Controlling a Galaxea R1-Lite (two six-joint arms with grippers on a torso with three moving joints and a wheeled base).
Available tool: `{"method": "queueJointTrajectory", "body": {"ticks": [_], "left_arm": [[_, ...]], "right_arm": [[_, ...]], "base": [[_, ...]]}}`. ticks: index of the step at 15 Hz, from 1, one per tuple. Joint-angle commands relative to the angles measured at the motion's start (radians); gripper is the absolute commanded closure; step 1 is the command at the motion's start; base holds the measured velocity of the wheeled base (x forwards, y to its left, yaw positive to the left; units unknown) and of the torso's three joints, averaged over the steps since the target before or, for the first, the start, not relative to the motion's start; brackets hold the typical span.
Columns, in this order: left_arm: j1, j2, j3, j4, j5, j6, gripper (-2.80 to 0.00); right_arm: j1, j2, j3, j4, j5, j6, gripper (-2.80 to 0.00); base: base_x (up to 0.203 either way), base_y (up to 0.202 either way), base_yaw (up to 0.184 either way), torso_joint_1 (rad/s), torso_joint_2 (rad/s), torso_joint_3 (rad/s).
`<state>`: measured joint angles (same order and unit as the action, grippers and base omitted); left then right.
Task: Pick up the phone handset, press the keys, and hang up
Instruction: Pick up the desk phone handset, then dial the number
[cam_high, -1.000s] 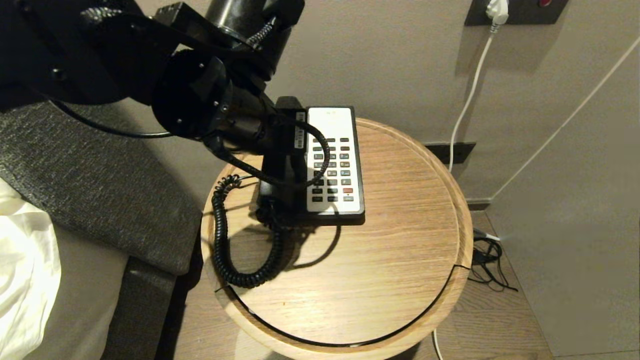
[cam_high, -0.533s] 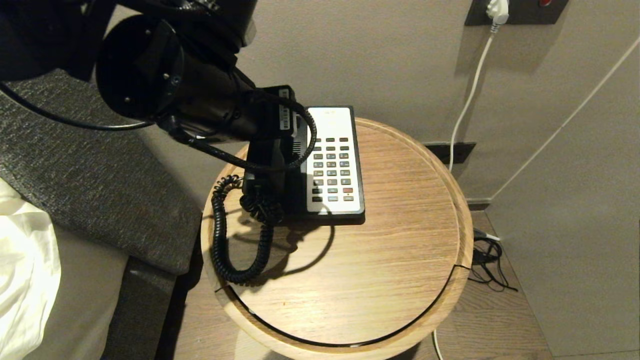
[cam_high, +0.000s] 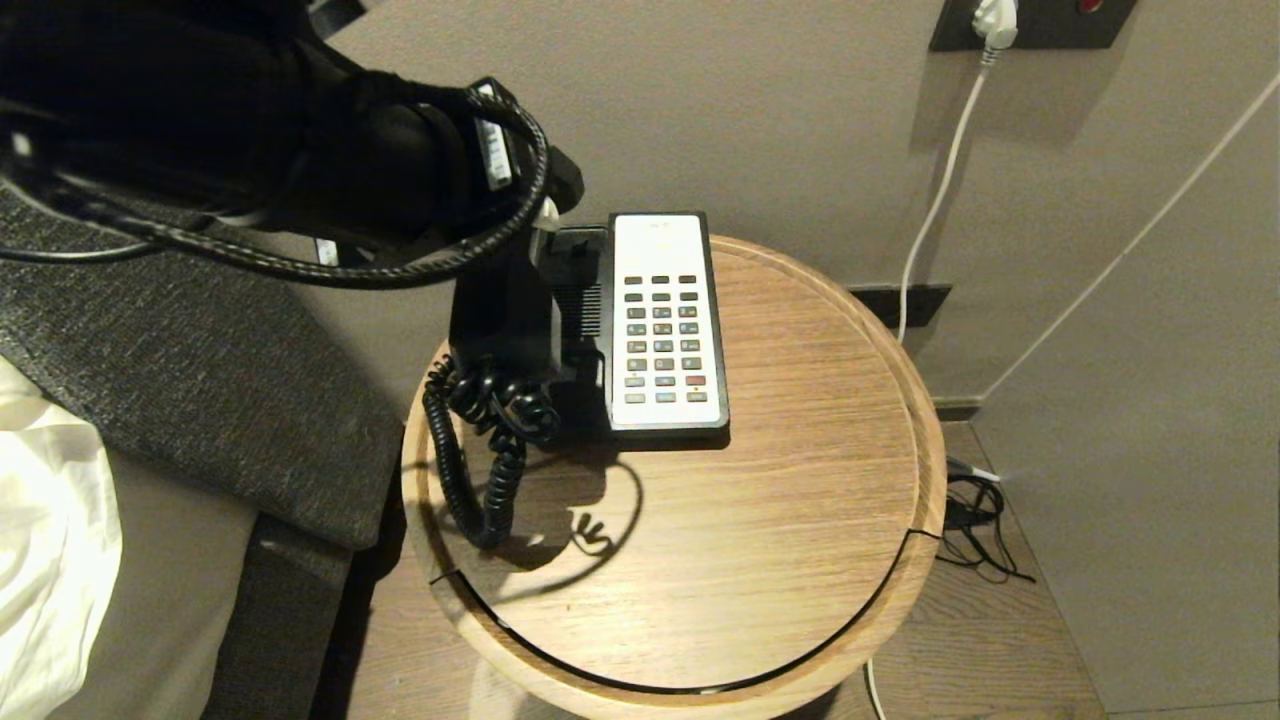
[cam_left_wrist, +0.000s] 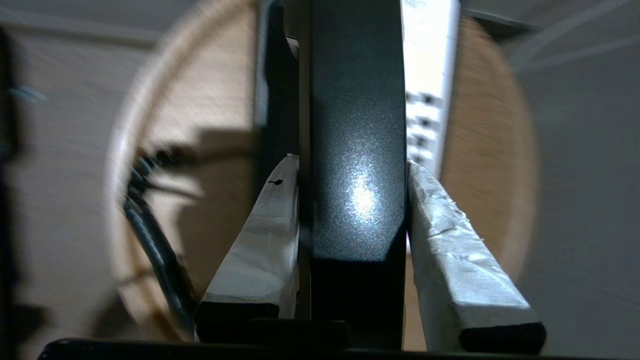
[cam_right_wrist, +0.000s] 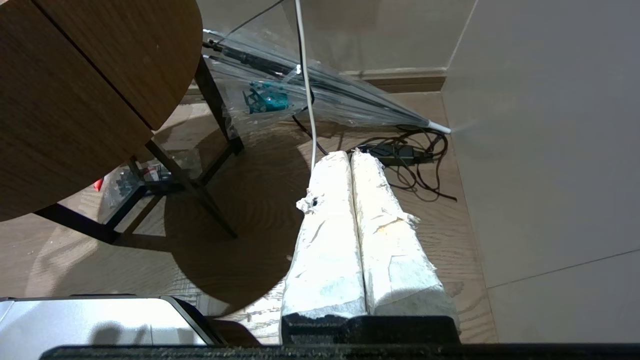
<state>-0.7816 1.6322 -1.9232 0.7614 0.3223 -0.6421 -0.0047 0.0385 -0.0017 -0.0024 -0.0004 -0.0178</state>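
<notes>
While the keys need clear access | my left gripper pinches the phone handset clear of its cradle, beside the base | right gripper parked, pressed together.

Left arm fills the upper left, reaching over the round wooden table. Phone handset is lifted off the phone base, tilted, just left of it. Coiled cord hangs from the handset's lower end, looping onto the tabletop. Keys exposed on the white faceplate. White cable runs down the wall from a plug.
</notes>
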Motion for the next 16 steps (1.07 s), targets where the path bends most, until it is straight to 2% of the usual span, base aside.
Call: {"method": "queueJointTrajectory", "body": {"ticks": [1, 2, 4, 8, 11, 13, 14, 16], "left_arm": [[0.027, -0.101, 0.004, 0.024, -0.165, -0.096, 0.00], [0.056, -0.138, 0.018, 0.028, -0.247, -0.131, 0.00], [0.137, -0.209, 0.087, 0.021, -0.387, -0.157, 0.00], [0.400, -0.359, 0.250, -0.008, -0.694, -0.167, 0.00], [0.608, -0.516, 0.423, -0.054, -0.933, -0.169, 0.00], [0.677, -0.588, 0.534, -0.115, -1.026, -0.172, 0.00], [0.695, -0.626, 0.578, -0.164, -1.044, -0.192, 0.00], [0.714, -0.689, 0.621, -0.229, -1.056, -0.273, 0.00]], "right_arm": [[0.000, 0.000, 0.000, -0.001, 0.000, -0.001, 0.00], [0.000, 0.000, 0.000, -0.001, 0.000, -0.001, 0.00], [0.000, 0.001, 0.000, -0.001, 0.000, -0.001, 0.00], [0.000, 0.000, 0.000, -0.001, 0.000, -0.001, 0.00], [0.000, 0.000, -0.001, -0.001, 0.000, -0.001, 0.00], [0.000, 0.000, 0.000, -0.001, 0.001, -0.002, 0.00], [0.000, 0.000, 0.000, -0.002, 0.008, -0.021, 0.00], [0.000, 0.000, 0.000, -0.001, 0.007, -0.027, 0.00]], "base": [[0.000, 0.000, 0.000, 0.000, 0.00, 0.000], [0.000, 0.000, 0.000, 0.000, 0.00, 0.000], [0.000, 0.000, 0.000, 0.000, 0.00, 0.000], [0.000, 0.000, 0.000, 0.000, 0.00, 0.000], [0.000, 0.000, 0.000, 0.000, 0.00, 0.000], [0.000, 0.000, 0.000, 0.000, 0.00, 0.000], [0.000, 0.000, 0.000, 0.000, 0.00, 0.000], [0.000, 0.000, 0.000, 0.000, 0.00, 0.000]]}}
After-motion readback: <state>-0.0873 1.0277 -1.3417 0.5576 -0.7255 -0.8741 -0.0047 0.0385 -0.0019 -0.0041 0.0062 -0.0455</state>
